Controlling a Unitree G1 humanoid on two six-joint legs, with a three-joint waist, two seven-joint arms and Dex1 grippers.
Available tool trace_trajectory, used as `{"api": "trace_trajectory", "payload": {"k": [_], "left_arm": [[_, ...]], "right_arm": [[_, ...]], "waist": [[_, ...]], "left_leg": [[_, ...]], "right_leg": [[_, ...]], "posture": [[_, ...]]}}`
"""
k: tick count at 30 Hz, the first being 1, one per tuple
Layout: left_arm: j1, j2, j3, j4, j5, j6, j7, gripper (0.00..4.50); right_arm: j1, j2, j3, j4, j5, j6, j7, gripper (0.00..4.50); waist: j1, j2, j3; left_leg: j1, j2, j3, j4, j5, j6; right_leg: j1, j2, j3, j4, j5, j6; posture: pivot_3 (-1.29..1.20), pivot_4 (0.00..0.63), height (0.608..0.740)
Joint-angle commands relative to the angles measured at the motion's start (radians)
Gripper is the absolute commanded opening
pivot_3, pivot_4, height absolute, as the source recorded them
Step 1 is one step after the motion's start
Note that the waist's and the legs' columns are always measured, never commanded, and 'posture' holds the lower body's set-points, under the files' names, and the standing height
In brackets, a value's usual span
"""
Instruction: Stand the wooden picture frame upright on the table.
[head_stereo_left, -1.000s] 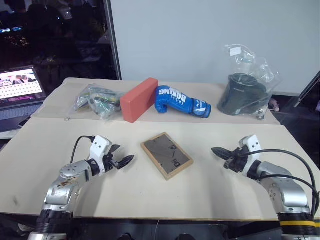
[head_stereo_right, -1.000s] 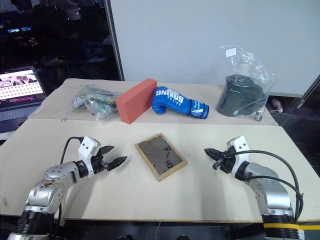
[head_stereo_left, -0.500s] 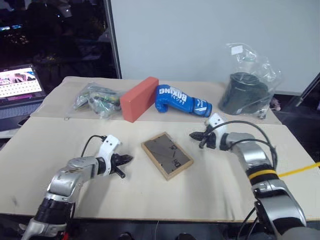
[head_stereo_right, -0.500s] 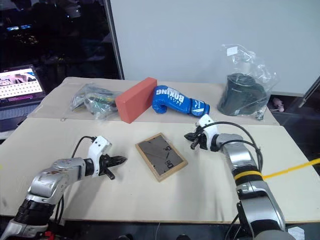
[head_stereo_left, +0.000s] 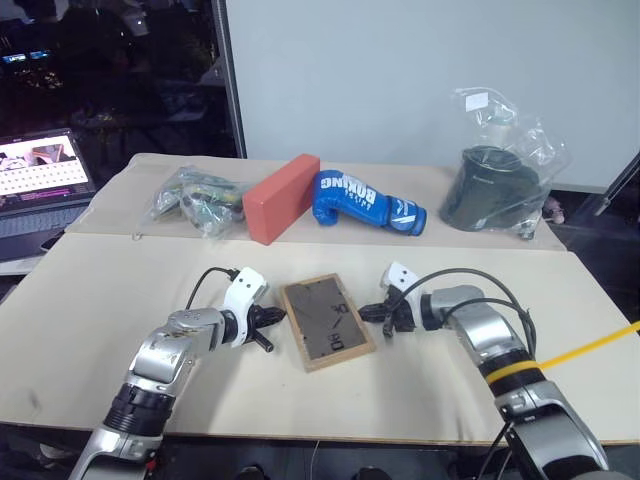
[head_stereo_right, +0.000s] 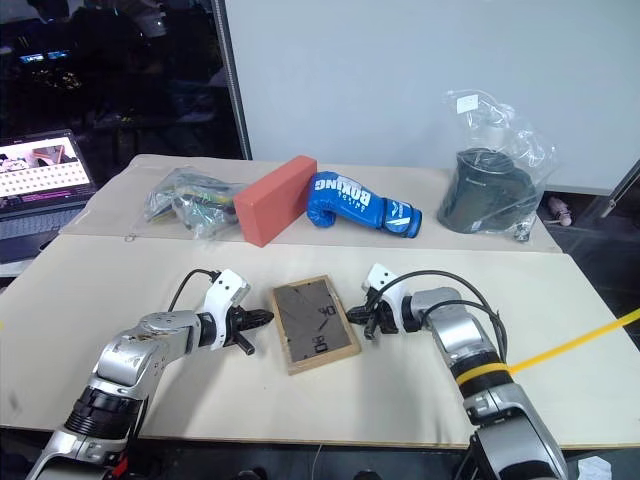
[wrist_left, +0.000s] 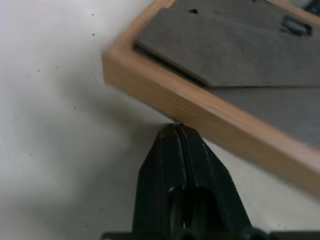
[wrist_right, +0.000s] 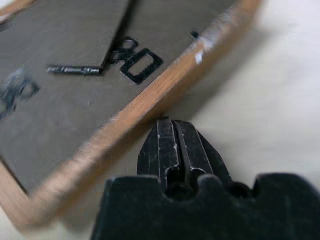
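- My left gripper (head_stereo_left: 268, 318) has its jaws pressed fully together, holding nothing; in my left wrist view the tips sit against the frame's left wooden edge, low where it meets the table (head_stereo_left: 60, 310).
- My right gripper (head_stereo_left: 372, 313) is likewise closed tight and empty, its tips against the opposite edge, at 3 o'clock of the frame.
- The wooden picture frame (head_stereo_left: 325, 322) lies flat, dark back up, fold-out stand (head_stereo_left: 318, 312) folded flat, on the near panel between my two grippers.
- Risk one, as I judge it: with both grippers closed I can only push or pry. If I squeeze unevenly, the frame could spin or skid away rather than tip up.
- Risk two: if the tips ride over the edge instead of under it, I scrape the back and gain no lift.
- Risk three: raised without the stand swung out, the frame would probably fall over.
- Farther off at 11 o'clock the red block (head_stereo_left: 280, 197) and at 12 o'clock the blue boxing glove (head_stereo_left: 366, 202) stand close together; a hard shove could send the frame towards them.
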Motion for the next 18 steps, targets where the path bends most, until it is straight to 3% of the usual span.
{"api": "trace_trajectory", "payload": {"k": [1, 14, 18], "left_arm": [[0.026, 0.031, -0.012, -0.041, -0.011, 0.018, -0.042, 0.07], [0.089, 0.136, 0.039, -0.027, -0.015, 0.044, -0.086, 0.07], [0.038, 0.025, 0.418, -0.063, -0.271, 0.4, 0.032, 0.07]], "right_arm": [[0.054, -0.021, 0.026, -0.186, 0.03, 0.129, 0.0, 0.0], [0.076, -0.071, 0.016, -0.36, 0.103, 0.317, -0.013, 0.0], [0.079, -0.152, -0.026, -0.352, 0.099, 0.358, -0.032, 0.0]], "waist": [[-0.001, 0.0, 0.0], [-0.007, 0.0, 0.0], [-0.015, -0.001, 0.001]], "left_leg": [[0.0, 0.0, 0.0, 0.0, 0.0, 0.0], [0.001, 0.0, 0.0, 0.0, 0.0, 0.0], [0.0, 0.0, 0.0, 0.001, 0.0, 0.0]], "right_leg": [[0.0, 0.0, 0.0, 0.0, 0.0, 0.0], [0.0, 0.0, 0.0, 0.0, -0.001, -0.001], [-0.001, 0.0, 0.0, 0.001, -0.001, 0.0]], "posture": [[0.0, 0.15, 0.727], [0.0, 0.15, 0.727], [0.0, 0.15, 0.727]]}}
